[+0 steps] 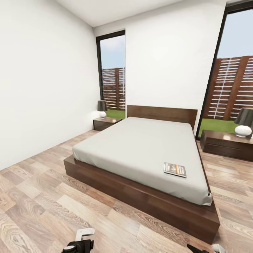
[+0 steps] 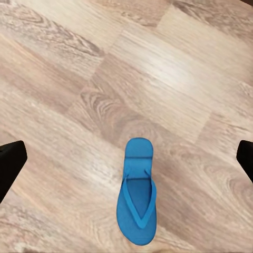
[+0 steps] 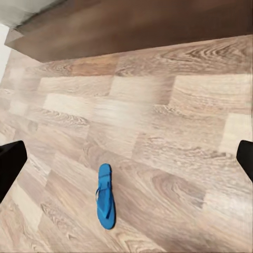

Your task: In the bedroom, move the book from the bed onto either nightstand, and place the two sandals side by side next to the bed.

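The book [image 1: 174,169] lies flat on the pale grey mattress of the bed [image 1: 140,147], near its foot corner on the right. One nightstand [image 1: 105,123] stands at the bed's far left and another [image 1: 226,143] at its right. A blue sandal [image 2: 138,192] lies on the wood floor below my left gripper [image 2: 127,161], which is open and holds nothing. Farther below my right gripper [image 3: 128,161], also open and holding nothing, lies a blue sandal [image 3: 105,203]. I cannot tell whether it is the same one.
Each nightstand carries a lamp [image 1: 102,109] [image 1: 244,123]. White walls and tall windows [image 1: 112,73] close the room behind the bed. The bed's dark frame [image 3: 132,26] runs along the floor past the sandal. Wood floor [image 1: 38,196] spreads wide to the bed's left.
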Robot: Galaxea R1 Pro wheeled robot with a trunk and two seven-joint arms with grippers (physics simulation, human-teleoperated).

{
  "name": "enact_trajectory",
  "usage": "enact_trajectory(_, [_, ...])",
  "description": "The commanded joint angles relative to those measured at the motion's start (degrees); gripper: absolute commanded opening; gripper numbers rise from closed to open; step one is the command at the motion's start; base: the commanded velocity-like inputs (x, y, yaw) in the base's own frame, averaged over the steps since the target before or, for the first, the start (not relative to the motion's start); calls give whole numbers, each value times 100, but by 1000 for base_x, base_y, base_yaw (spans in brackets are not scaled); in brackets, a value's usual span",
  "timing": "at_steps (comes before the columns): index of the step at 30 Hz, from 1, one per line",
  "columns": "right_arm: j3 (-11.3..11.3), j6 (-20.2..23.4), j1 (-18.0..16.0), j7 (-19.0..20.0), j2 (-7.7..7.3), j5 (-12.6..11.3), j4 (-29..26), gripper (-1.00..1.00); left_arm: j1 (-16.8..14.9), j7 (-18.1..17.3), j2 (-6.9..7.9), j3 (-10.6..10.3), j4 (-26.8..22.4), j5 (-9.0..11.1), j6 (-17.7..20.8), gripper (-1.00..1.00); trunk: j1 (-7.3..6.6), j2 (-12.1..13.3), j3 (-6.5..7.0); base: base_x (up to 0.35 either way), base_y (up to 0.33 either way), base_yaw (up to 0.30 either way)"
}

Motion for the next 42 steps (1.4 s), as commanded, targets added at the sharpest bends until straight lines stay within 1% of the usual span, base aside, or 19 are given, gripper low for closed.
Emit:
enact_trajectory(1, [-30, 79, -7, -94, -3, -273, -31, 100, -1, 13, -4, 13, -8, 26, 33, 100, 22, -44, -25, 0, 0, 0])
enact_trajectory(2, [-51, 155, -10, -180, -11, -628, -57, 100, -1, 14, -5, 13, -5, 26, 33, 100, 44, -84, -43, 0, 0, 0])
enact_trajectory(3, [-54, 202, -11, -199, -14, -750, -62, 100, -1, 14, -5, 13, -4, 26, 35, 100, 66, -125, -61, 0, 0, 0])
enact_trajectory(4, [-58, 339, -12, -225, -19, -992, -70, 100, -1, 14, -5, 13, -3, 26, 37, 100, 88, -165, -79, 0, 0, 0])
enact_trajectory(6, [-67, 801, -13, -250, -23, -1474, -80, 100, -1, 14, -5, 15, -2, 26, 40, 100, 132, -245, -114, 0, 0, 0])
enact_trajectory(7, [-67, 948, -13, -252, -24, -1596, -83, 100, -1, 15, -5, 16, -2, 26, 40, 100, 154, -285, -132, 0, 0, 0])
enact_trajectory(8, [-68, 1260, -13, -256, -25, -1832, -91, 100, -1, 18, 0, 20, -2, 26, 41, 100, 176, -325, -150, 0, 0, 0])
enact_trajectory(9, [-69, 1412, -13, -255, -26, -1942, -95, 100, -1, 19, 2, 24, -2, 28, 41, 100, 197, -365, -168, 0, 0, 0])
enact_trajectory(10, [-71, 1693, -13, -255, -28, -2131, -101, 100, -1, 17, 11, 36, -1, 31, 41, 100, 219, -405, -186, 0, 0, 0])
enact_trajectory(12, [-72, 1912, -14, -254, -32, -2266, -104, 100, -1, 16, 19, 56, -1, 32, 42, 100, 263, -485, -222, 0, 0, 0])
enact_trajectory(13, [-78, 2111, -14, -254, -40, -2383, -107, 100, -1, 15, 24, 90, -3, 34, 42, 100, 285, -526, -240, 0, 0, 0])
enact_trajectory(15, [-85, 2217, -14, -253, -47, -2445, -109, 100, -1, 16, 27, 117, -6, 33, 42, 100, 329, -606, -276, 0, 0, 0])
enact_trajectory(19, [-107, 2303, -14, -247, -42, -2496, -103, 100, -1, 21, 23, 132, -9, 21, 40, 100, 417, -766, -348, 0, 0, 0])
enact_trajectory(42, [-110, 2330, -14, -247, -27, -2506, -93, 100, -1, 14, 6, 134, -12, 26, 33, 100, 922, -1689, -761, 0, 0, 0])
